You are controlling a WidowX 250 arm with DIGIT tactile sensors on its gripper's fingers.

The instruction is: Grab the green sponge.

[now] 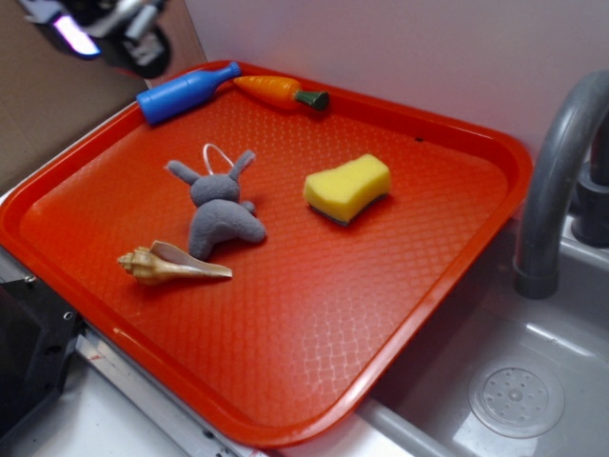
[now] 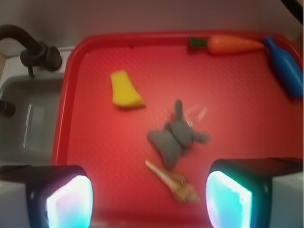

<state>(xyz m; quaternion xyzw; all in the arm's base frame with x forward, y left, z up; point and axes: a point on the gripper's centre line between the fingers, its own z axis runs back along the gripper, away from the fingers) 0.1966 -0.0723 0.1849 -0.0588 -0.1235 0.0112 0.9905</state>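
The green sponge (image 1: pixel 347 187) is a yellow foam block with a thin dark scouring layer underneath. It lies flat on the red tray (image 1: pixel 314 324), right of centre; in the wrist view the green sponge (image 2: pixel 125 90) sits upper left. My gripper (image 2: pixel 149 199) hangs high over the tray's near edge, open, with nothing between its glowing pads (image 2: pixel 69 202). The sponge lies well ahead and to the right of the fingers. In the exterior view only a blurred part of the arm (image 1: pixel 114 29) shows at the top left, far from the sponge.
On the tray also lie a grey plush rabbit (image 1: pixel 221 205), a seashell (image 1: pixel 169 264), a blue bottle (image 1: pixel 186 92) and an orange toy carrot (image 1: pixel 281 91). A grey faucet (image 1: pixel 557 181) and sink basin (image 1: pixel 514 381) stand right of the tray.
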